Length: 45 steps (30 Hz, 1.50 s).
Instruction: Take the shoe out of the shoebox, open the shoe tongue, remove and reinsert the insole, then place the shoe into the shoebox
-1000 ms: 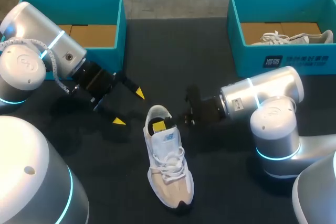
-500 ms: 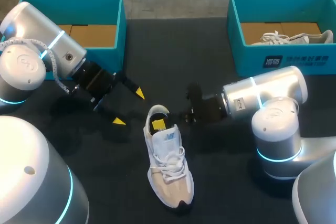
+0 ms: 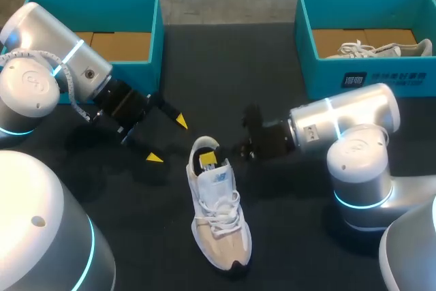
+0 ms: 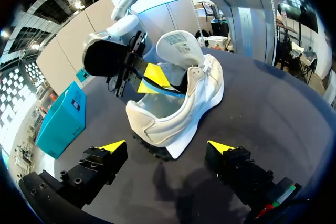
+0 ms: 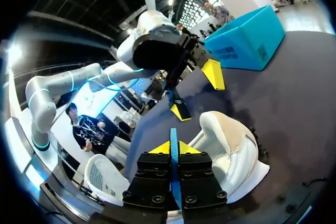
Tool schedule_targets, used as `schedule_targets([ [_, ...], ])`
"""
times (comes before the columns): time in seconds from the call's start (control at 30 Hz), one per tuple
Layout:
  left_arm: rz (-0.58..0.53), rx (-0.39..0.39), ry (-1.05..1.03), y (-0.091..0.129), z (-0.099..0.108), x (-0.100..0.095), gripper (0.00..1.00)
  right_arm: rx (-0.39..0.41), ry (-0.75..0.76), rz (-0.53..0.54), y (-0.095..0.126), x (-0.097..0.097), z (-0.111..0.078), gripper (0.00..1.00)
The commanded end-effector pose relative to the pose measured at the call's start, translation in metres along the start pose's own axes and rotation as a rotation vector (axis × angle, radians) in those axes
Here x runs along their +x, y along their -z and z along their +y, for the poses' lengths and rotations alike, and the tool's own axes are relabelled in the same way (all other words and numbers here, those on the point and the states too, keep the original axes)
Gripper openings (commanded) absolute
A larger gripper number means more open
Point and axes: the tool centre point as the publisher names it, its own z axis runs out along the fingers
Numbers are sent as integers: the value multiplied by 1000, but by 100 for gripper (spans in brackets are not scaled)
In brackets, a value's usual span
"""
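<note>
The white shoe [image 3: 218,206] lies on the table [image 3: 225,66] at the frame's lower middle, outside both teal shoeboxes [image 3: 156,39]. The right gripper [image 3: 209,162] pinches the blue insole [image 5: 172,136] at its heel opening; the left gripper [image 3: 167,140] hangs spread wide just left of the heel

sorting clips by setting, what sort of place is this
Most likely a robotics lab bench for shoe-handling trials: two robot arms sit at a dark table, the right pincer pinching the insole of a sneaker, with teal shoeboxes at the far corners, one holding another sneaker.
</note>
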Motion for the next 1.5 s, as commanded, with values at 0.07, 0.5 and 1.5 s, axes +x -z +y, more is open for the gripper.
schedule_targets([
  [0.07,1,-2,-1,0,0,0,100,9,-16,-2,-4,-2,-6,0],
  [0.5,1,-2,-1,0,0,0,100,10,-14,-22,-2,6,-4,37],
  [1.5,1,-2,-1,0,0,0,100,-57,13,-136,27,8,5,46],
])
